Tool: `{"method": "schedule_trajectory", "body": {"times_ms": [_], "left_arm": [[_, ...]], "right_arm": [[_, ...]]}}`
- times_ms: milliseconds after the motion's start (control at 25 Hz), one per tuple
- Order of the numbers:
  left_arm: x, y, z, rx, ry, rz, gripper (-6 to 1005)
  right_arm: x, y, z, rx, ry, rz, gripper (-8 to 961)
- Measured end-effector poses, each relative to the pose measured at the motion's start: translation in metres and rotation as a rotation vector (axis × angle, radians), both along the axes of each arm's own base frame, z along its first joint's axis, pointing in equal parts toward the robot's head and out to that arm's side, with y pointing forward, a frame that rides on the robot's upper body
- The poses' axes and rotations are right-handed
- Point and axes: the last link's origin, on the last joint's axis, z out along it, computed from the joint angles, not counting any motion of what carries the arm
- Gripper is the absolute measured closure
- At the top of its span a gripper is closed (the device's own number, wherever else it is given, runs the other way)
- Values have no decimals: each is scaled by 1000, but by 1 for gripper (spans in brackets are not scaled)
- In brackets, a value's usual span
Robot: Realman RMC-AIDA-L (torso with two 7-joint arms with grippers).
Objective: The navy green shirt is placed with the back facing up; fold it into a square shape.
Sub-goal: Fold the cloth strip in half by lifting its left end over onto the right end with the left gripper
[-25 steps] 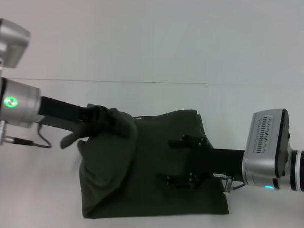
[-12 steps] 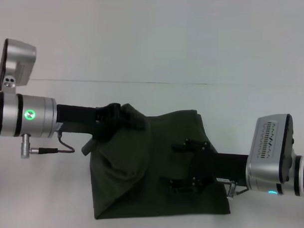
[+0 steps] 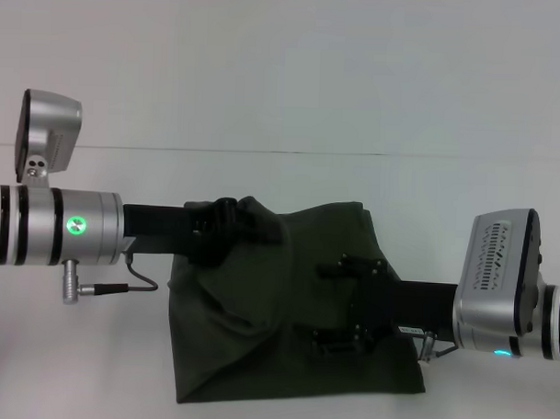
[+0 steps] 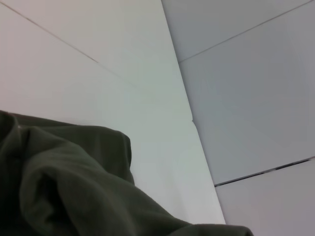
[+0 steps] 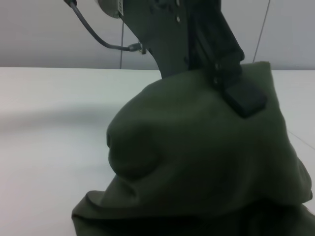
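Note:
The navy green shirt [image 3: 284, 357] lies partly folded on the white table, plain side up. My left gripper [image 3: 232, 222] is shut on a bunched fold of its left part and holds it raised above the cloth below. In the right wrist view, one of the left gripper's dark fingers [image 5: 241, 96] presses into that raised hump of the shirt [image 5: 197, 162]. My right gripper [image 3: 337, 302] rests open on the shirt's right half, fingers spread apart. The left wrist view shows only a fold of the shirt [image 4: 64, 187] against the table.
The white table [image 3: 284, 99] stretches far beyond the shirt, with a thin seam line [image 3: 355, 155] across it. A grey cable [image 3: 112, 286] loops from my left wrist. Pale wall panels [image 4: 246, 98] stand past the table.
My left arm has moved right, carrying the gathered left part of the shirt over toward the middle. The right gripper has stayed almost still on the cloth.

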Motion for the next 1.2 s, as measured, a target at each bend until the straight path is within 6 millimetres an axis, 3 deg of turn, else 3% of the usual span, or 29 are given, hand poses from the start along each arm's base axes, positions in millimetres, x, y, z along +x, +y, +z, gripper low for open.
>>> {"method": "schedule_trajectory", "body": {"times_ms": [400,760,1200], "left_arm": [[7,-3,-11,24,-28,-49,741],[10,-6,-16,61,-81,-87,716],[-6,-15,-5,132,-96,-147,254]], "right_arm": [[2,-1,1,1,-1,-6,27],[25,-9,15,56,5,-64,27],[85,-35,56,216,76,-285,27]]}}
